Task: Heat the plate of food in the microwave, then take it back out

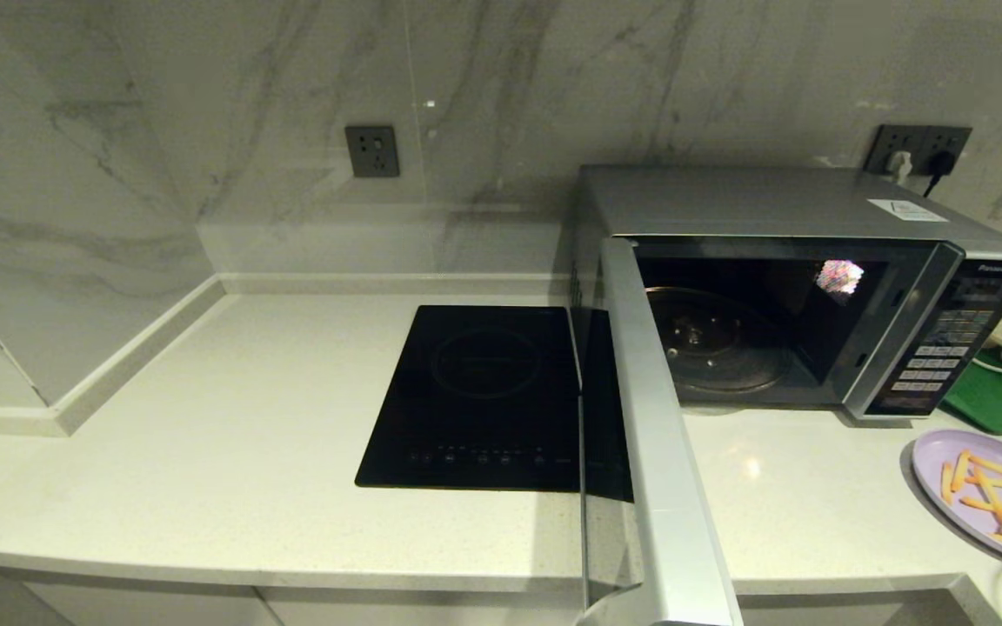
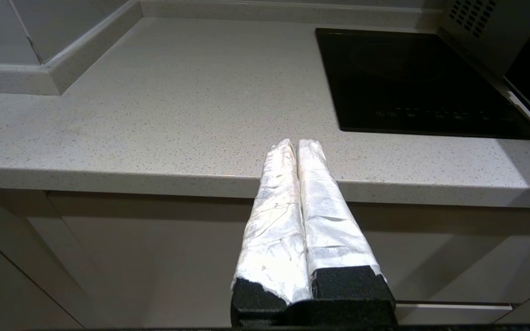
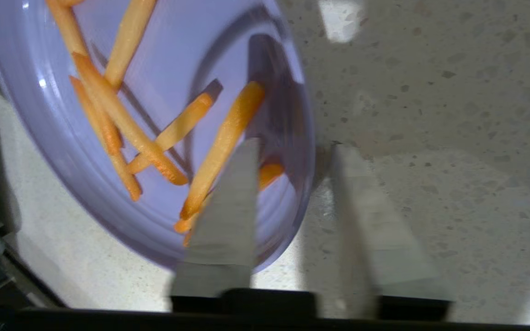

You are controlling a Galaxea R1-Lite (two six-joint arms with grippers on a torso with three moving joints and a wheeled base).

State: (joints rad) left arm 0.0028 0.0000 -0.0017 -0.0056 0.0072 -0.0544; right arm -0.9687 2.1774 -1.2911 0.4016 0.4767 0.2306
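The microwave stands at the back right of the counter. Its door is swung wide open towards me, and the glass turntable inside is bare. The plate of food, pale lilac with yellow-orange fries, rests on the counter in front of the microwave's keypad, at the far right. My right gripper is open and straddles the rim of the plate: one finger over the fries, the other over the counter outside. My left gripper is shut and empty, held higher than the counter, in front of the counter's edge.
A flat black induction hob lies left of the open door. A green tray sits right of the microwave, behind the plate. The open door juts out past the counter's front edge. Marble walls enclose the back and left.
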